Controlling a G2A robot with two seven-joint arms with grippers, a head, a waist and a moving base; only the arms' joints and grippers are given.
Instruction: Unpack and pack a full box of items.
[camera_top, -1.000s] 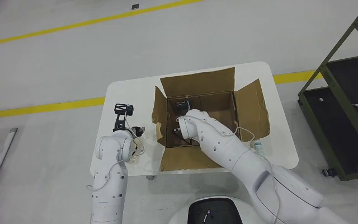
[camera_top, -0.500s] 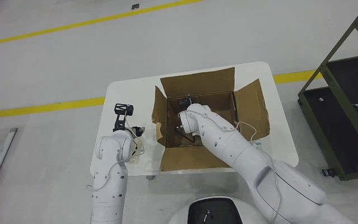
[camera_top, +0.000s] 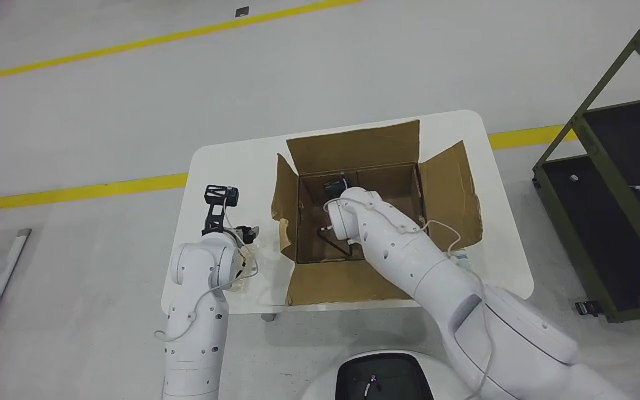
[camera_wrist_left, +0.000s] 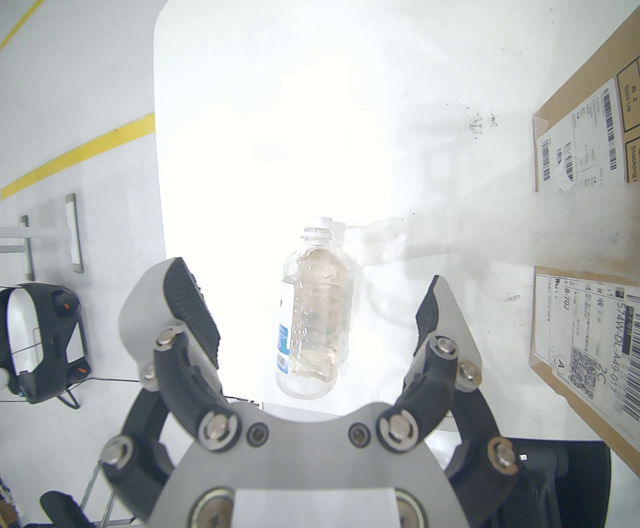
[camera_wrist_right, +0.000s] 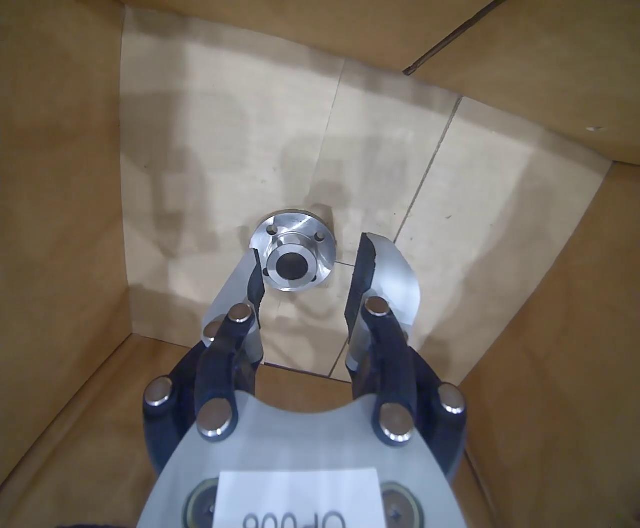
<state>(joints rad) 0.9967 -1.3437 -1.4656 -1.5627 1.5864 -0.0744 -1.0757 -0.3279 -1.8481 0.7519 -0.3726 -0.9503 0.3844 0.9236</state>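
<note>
While R gripper (camera_wrist_right: 310, 272) hangs low in the box (camera_wrist_right: 65, 200): step in hand looks like unpack; pick of the metal flange (camera_wrist_right: 292, 255) not yet made.
R gripper: fingers apart, nothing clamped btwn pads; just above box floor.
Flange: flat on box floor, bore up, by the floor's mid seam, well off all corners. Sits just past the fingertips, one tip at its rim. Touching or not, can't tell.
Next move (judgement): ease fwd & down so both pads straddle the rim, then close. Smooth round steel may slip if caught off-centre.
L gripper (camera_wrist_left: 307, 285): fingers wide apart, empty, over the desk (camera_wrist_left: 300, 100).
Bottle (camera_wrist_left: 315, 320): clear plastic, appears to lie on desk btwn its left edge & box wall, below L gripper's gap, not touched.
</note>
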